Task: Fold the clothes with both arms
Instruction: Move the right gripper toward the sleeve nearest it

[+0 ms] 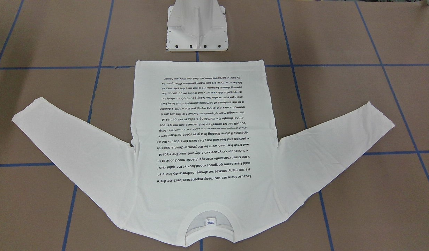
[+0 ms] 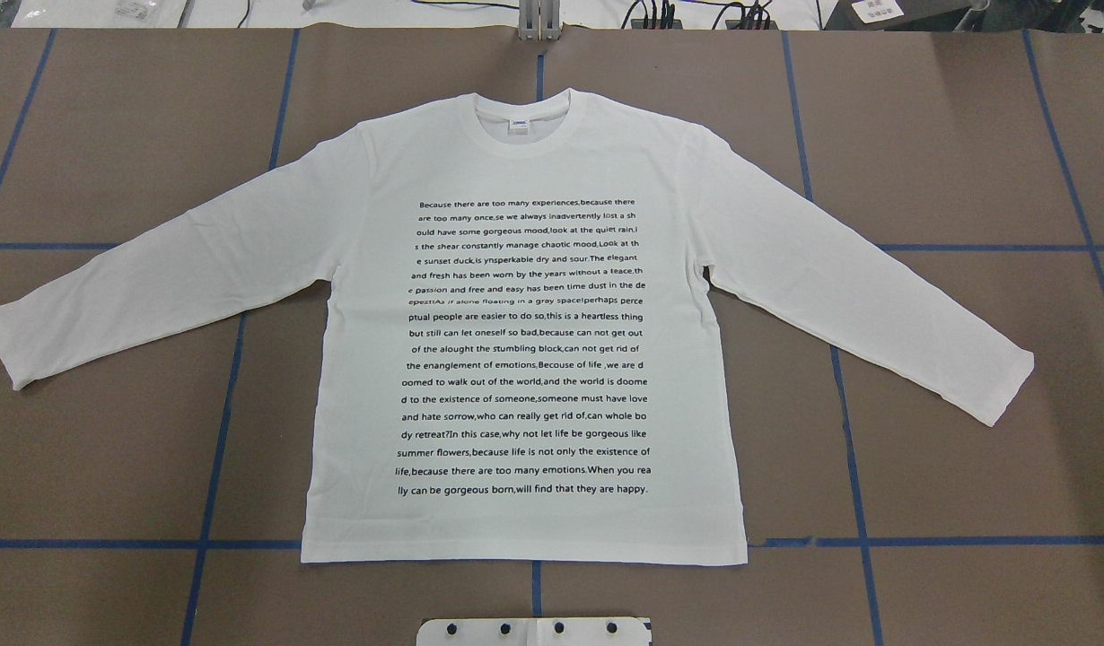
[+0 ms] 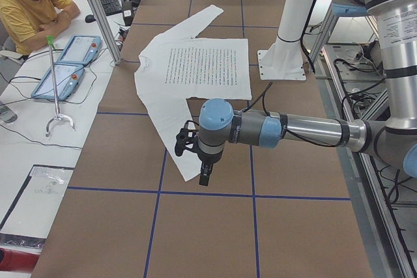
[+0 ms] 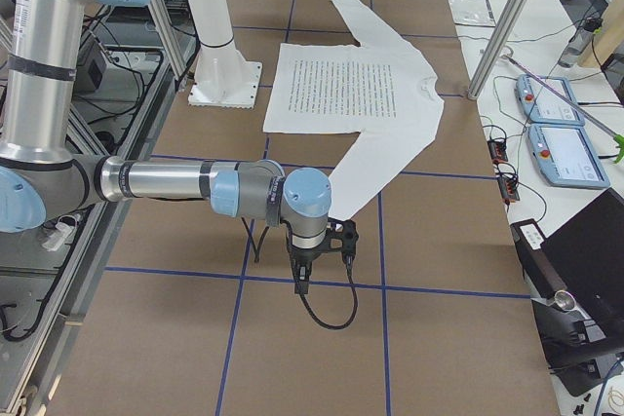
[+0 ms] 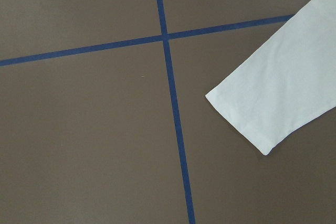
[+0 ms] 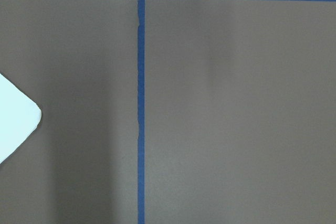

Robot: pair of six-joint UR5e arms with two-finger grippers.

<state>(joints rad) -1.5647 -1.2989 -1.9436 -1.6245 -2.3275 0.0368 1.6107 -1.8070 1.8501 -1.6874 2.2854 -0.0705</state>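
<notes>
**Q:** Item one?
**A:** Shirt point(image 2: 525, 359), white, long-sleeved. It lies flat on the tabletop point(image 2: 112, 467), print up and centred. The hem is near the base point(image 1: 197, 31) and the neck is on the far side. It is unfolded; I judge folding not yet begun.

**Q:** Axis?
**A:** The body runs straight out from the base. Left sleeve point(image 2: 157, 269) and right sleeve point(image 2: 875, 296) spread wide, slanting back toward the robot's side.

**Q:** Item two, the arms?
**A:** Left arm point(image 3: 293, 128) reaches out over the tabletop. The left fingers point(image 3: 204, 177) point down and overlap the sleeve's end in the side view. The left cuff point(image 5: 247, 119) sits off to one side of its wrist view. Right arm point(image 4: 175, 182) mirrors this. The right fingers point(image 4: 300, 282) point down just beyond the right cuff point(image 6: 16, 124), which only clips that wrist view's edge.

**Q:** Fingers parted or closed?
**A:** Cannot tell for either, as only the side views show them. Both cuffs lie flat, so nothing looks grasped.

**Q:** Which is nearer?
**A:** Each is nearest its own cuff, and the left looks closer. The right cuff lies inward of its fingers, toward the shirt's middle.
</notes>
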